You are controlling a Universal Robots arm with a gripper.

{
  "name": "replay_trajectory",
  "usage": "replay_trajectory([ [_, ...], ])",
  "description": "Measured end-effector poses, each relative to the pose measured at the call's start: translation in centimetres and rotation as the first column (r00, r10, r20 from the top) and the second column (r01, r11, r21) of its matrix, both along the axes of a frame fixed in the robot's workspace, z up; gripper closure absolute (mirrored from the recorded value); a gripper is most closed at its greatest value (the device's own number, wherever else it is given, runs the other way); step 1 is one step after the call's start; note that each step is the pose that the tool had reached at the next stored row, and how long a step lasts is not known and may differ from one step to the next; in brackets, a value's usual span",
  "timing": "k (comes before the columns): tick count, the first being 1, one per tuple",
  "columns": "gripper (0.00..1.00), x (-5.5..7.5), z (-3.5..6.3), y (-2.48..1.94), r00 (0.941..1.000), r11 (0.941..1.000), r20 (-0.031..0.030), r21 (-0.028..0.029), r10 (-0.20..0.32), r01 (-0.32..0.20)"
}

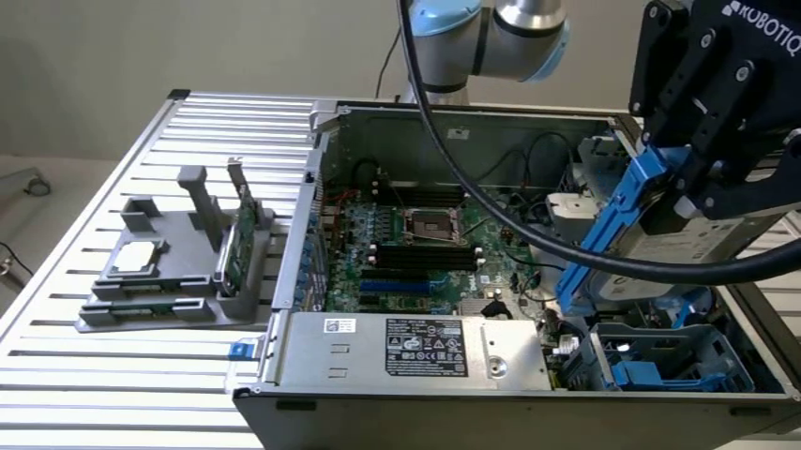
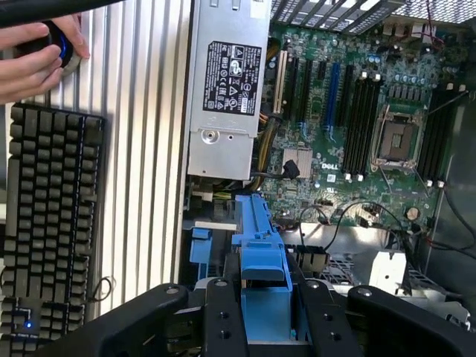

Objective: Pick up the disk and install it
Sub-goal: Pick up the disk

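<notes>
**Colleague:** Exterior view: where is the disk (image 1: 676,234)?

**Operator:** My gripper (image 1: 695,183) is clamped on it. I hold it tilted above the open computer case (image 1: 476,127), near the case's edge at the exterior view's right.

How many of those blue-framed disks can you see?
1: the disk, clamped in the gripper over the open computer case, at the exterior view's right. Others may be hidden inside.

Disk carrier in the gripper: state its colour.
Bright blue; the exterior view shows the disk carrier best.
</notes>
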State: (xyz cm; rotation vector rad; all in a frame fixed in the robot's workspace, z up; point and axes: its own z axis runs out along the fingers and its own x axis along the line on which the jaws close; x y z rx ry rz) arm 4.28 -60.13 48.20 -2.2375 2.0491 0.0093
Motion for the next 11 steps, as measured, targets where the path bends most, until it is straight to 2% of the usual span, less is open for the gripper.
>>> replay_trajectory([
  [5, 0.67, 0.5, -0.24, 0.04, 1.0000, 1.0000, 0.0000, -0.0002, -0.006, 0.006],
  [11, 0.67, 2.3, -0.65, 0.35, 0.9999, 0.9999, 0.0000, -0.0002, -0.017, 0.017],
])
